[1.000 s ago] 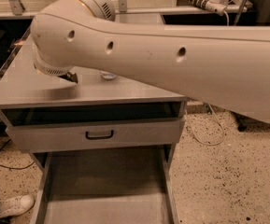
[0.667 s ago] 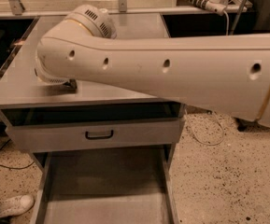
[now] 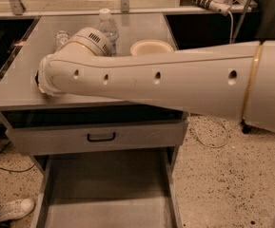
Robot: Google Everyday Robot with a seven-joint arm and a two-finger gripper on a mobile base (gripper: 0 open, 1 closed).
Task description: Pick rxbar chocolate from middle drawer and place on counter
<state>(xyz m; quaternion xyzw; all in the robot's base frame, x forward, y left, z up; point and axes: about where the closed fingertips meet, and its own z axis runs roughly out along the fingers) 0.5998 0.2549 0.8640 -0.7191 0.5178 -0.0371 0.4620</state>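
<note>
My arm crosses the view from the right, and its wrist [image 3: 65, 72] hangs over the front left of the grey counter [image 3: 13, 82]. The gripper [image 3: 36, 78] is almost wholly hidden behind the wrist; only a dark sliver shows at the wrist's left edge. The middle drawer [image 3: 108, 194] is pulled out at the bottom of the view, and the part of its flat grey floor that shows is bare. The rxbar chocolate is not in view.
A clear water bottle [image 3: 107, 26] stands at the back of the counter, with a second bottle [image 3: 61, 36] to its left and a white bowl [image 3: 151, 46] to its right. A drawer front with a black handle [image 3: 101, 137] sits under the counter. A white shoe [image 3: 13, 209] is on the floor at the left.
The arm has dropped lower in the view, which uncovers the bottles and the bowl. The wrist has shifted toward the counter's front edge, and the dark gripper part under it is now mostly hidden.
</note>
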